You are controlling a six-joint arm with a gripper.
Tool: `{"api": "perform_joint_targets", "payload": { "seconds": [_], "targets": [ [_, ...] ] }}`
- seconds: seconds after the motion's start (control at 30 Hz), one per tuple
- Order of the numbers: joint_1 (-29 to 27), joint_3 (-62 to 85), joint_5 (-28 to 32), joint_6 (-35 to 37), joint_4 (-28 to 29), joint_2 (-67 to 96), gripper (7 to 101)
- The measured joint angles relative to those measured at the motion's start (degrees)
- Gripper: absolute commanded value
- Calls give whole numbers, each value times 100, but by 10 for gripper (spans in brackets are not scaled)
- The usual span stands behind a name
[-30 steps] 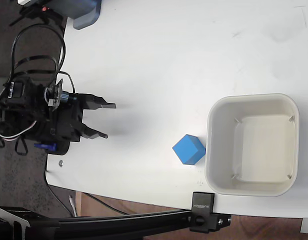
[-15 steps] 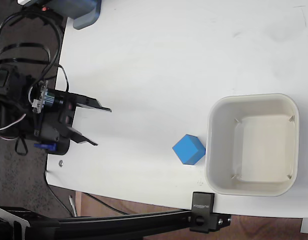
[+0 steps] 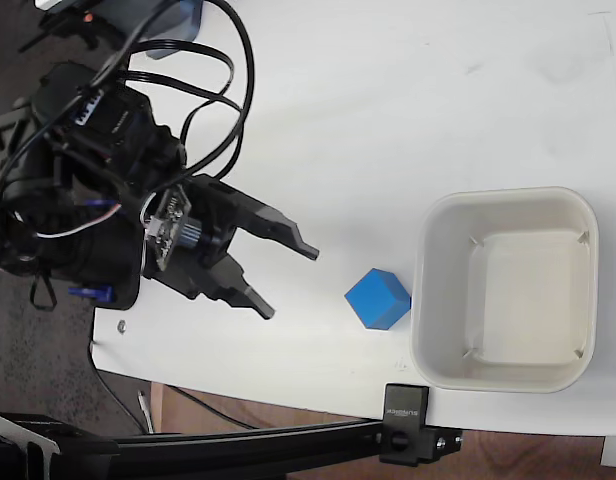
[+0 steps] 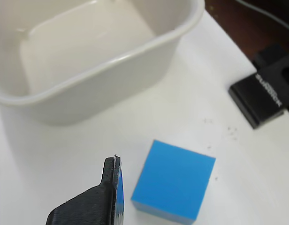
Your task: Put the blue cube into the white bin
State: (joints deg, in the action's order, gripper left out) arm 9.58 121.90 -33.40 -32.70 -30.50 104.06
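The blue cube [image 3: 378, 298] lies on the white table, touching or nearly touching the left wall of the white bin [image 3: 420, 300]. The bin holds nothing. My gripper [image 3: 290, 282] stands open a short way left of the cube, its two black fingers pointing toward it, with nothing between them. In the wrist view the cube [image 4: 175, 180] sits low and right of centre. One black finger [image 4: 109, 192] shows just left of it, and the other finger is out of frame. The bin [image 4: 102, 70] fills the top left.
A grey-blue rounded object [image 3: 173, 25] sits at the table's top left corner. A black clamp [image 3: 408, 425] [image 4: 269, 93] grips the near table edge below the bin. Black cables [image 3: 213, 90] loop over the arm at left.
The arm has swung from the table's left edge toward the cube. The open gripper is now much closer to it. Cube and bin have not moved.
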Motion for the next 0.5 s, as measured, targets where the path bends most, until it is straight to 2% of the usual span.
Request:
{"api": "perform_joint_targets", "payload": {
  "seconds": [0.2, 0.5],
  "targets": [
    [18, -343, -149, -369, 97, -659, 1003],
    [18, -404, -62, -360, 545, -984, 1003]
  ]
}}
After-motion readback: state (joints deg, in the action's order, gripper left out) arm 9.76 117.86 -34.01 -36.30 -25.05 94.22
